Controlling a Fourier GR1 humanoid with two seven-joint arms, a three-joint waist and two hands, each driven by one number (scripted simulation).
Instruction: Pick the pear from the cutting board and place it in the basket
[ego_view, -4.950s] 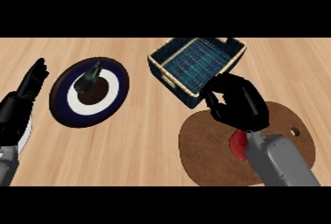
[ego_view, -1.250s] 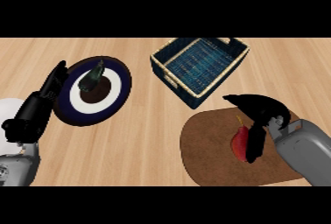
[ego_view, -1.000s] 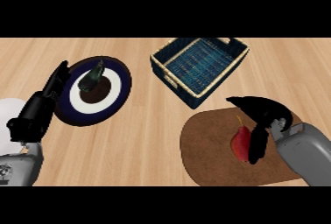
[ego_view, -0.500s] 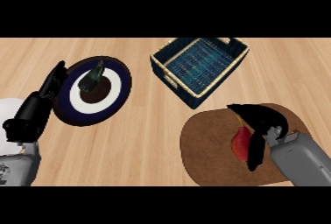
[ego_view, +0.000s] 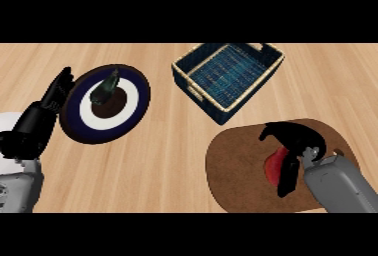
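Pear on the board, right hand curled round it

Pear (ego_view: 275, 165) shows as a red patch on the round brown cutting board (ego_view: 236, 172), at the near right of the tabletop (ego_view: 155, 170). The right hand (ego_view: 294, 139) comes in from the near right edge and curls over the fruit: black fingers arch across its far side and the thumb lies along its near side, so only a strip of red shows between them. The hand hides most of the pear, and I cannot tell whether it is lifted off the board.

The dark blue basket (ego_view: 221, 111) stands beyond the board, towards the far middle, set at a slant, apart from the hand. To the left lies a dark blue plate (ego_view: 139, 92) with a white ring and a dark item (ego_view: 105, 90) on its middle. The left hand (ego_view: 40, 117) rests at the left edge just beside the plate, fingers straight and pointing away.
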